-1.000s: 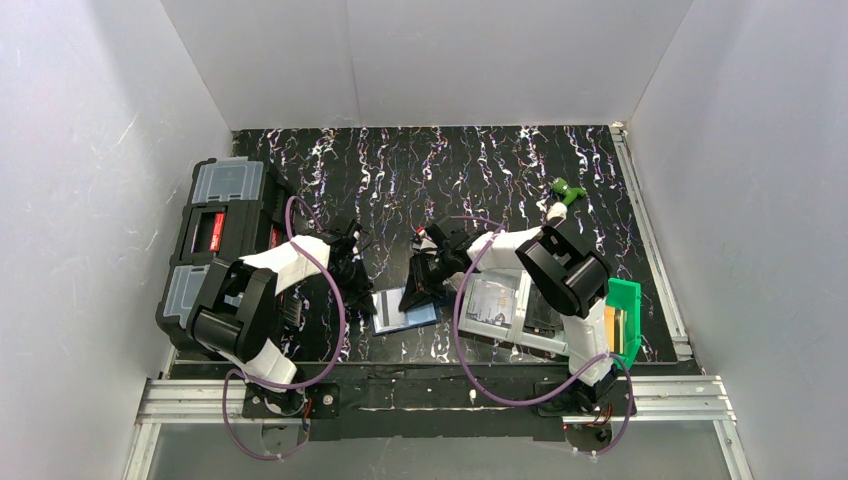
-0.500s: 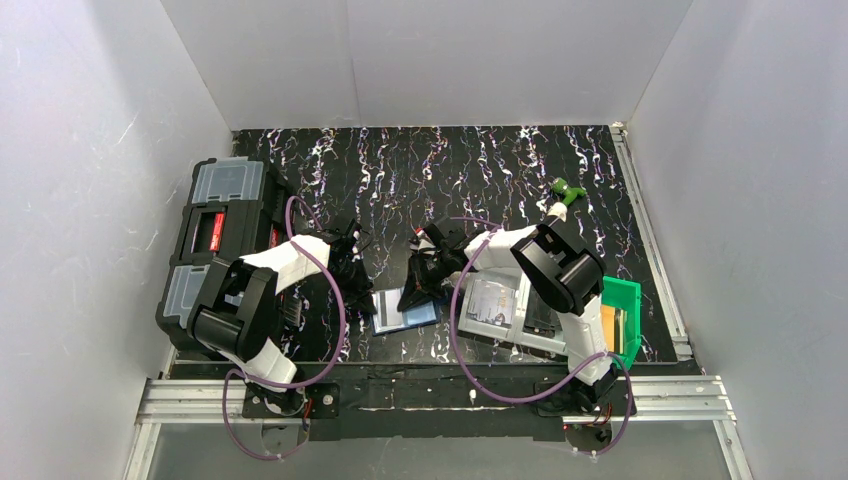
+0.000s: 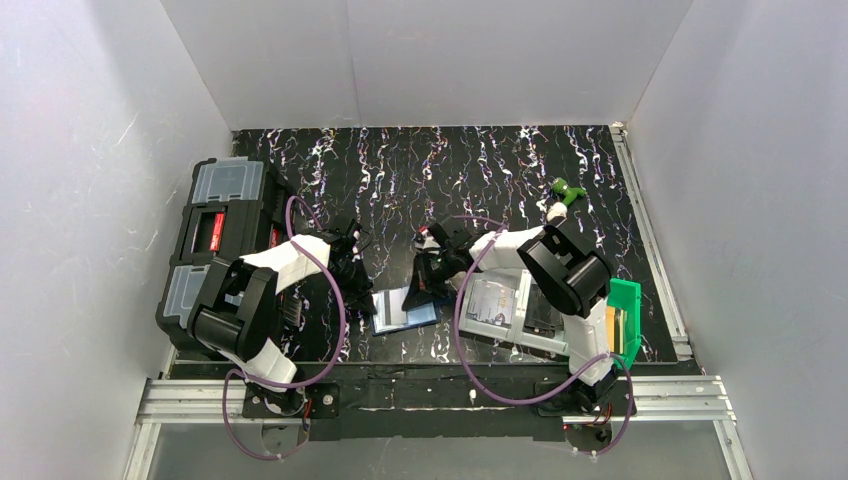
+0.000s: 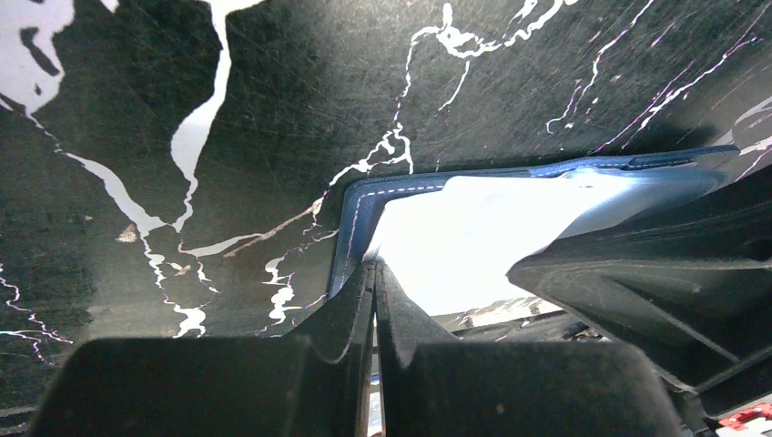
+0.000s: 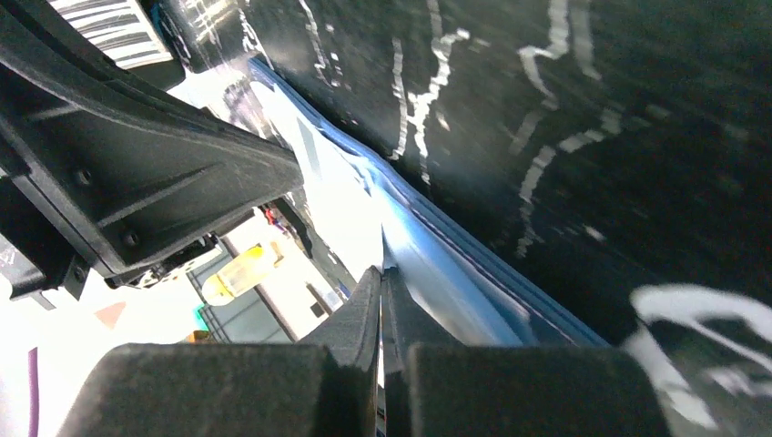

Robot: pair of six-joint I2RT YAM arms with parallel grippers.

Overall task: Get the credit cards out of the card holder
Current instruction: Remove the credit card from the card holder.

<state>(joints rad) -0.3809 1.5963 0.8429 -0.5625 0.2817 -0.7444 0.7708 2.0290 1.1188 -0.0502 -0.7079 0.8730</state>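
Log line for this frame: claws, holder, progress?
left claw: shut, tips at card holder rim | right claw: shut, tips at its clear sleeve | card holder: lying open | card removal: not evident

Looks like robot lab test cell: 3 white panel walls [image 3: 430, 60] boxed round black marbled tabletop [image 3: 450, 165], alu extrusion rail [image 3: 190, 398] at near edge w/ left arm [image 3: 240, 310] & right arm [image 3: 565, 270] bolted on, black toolbox [image 3: 215, 235] at left.

The table [image 3: 520, 170] is black, veined white and purple. The card holder [image 3: 395, 320] is navy outside, pale blue inside. The bin [image 3: 626, 298] is green.
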